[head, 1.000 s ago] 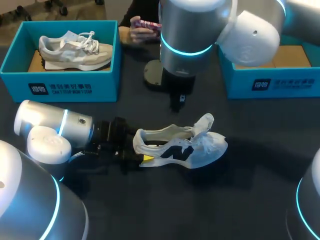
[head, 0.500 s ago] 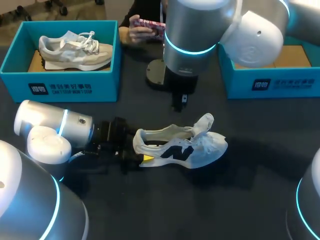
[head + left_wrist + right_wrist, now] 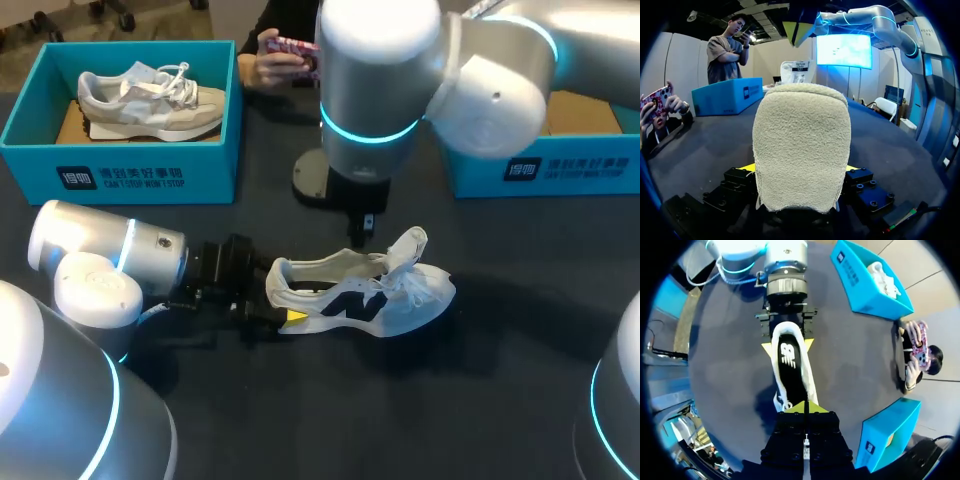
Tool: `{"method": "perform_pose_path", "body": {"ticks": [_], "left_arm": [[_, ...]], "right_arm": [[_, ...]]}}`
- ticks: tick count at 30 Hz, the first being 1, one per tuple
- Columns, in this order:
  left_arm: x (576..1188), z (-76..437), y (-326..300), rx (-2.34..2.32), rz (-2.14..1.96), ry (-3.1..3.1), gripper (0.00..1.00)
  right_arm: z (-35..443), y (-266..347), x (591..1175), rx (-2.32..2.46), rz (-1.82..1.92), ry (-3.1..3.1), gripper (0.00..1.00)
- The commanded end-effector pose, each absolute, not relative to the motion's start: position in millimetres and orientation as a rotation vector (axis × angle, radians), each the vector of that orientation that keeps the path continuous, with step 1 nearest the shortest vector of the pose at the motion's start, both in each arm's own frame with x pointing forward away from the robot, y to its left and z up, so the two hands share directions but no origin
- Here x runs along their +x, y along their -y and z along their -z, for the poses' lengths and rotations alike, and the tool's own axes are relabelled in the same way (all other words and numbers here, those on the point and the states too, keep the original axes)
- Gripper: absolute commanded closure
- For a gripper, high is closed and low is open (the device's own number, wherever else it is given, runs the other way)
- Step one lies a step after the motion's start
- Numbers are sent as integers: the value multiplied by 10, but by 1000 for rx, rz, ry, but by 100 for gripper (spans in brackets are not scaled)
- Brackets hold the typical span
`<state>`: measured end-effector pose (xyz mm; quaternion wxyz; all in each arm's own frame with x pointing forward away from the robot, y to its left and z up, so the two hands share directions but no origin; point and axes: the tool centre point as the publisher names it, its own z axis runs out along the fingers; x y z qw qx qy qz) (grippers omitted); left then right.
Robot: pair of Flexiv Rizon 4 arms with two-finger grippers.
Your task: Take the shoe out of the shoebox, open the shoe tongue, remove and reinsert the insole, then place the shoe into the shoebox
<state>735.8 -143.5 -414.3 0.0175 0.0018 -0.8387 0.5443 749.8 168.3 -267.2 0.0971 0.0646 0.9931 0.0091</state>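
Your left pincer (image 3: 278, 303) clamps the heel of the shoe (image 3: 385, 300), which lies on the desk (image 3: 420, 410) in the middle of the frame, while your right pincer (image 3: 362, 226) hangs over it, fingers pressed together, holding nothing

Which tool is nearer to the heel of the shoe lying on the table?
Left. The left tool grips the shoe at its heel from both sides; the right tool hangs above the shoe's middle, away from the heel.

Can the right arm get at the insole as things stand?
Probably yes: the right gripper hangs over the shoe, the insole lies bare in its opening, and the left gripper holds the shoe steady.
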Motion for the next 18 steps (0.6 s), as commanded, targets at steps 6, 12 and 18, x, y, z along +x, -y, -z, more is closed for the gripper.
{"method": "perform_pose_path", "body": {"ticks": [6,12,18], "left_arm": [[7353,4173,1445,6,-1688,2608,100],[7353,4173,1445,6,-1688,2608,100],[7353,4173,1445,6,-1688,2608,100]], "right_arm": [[3038,-1922,7541,135,-7,-3015,100],[3194,-1958,7564,101,-33,-3045,100],[3340,-2006,7519,74,-66,-3068,100]]}}
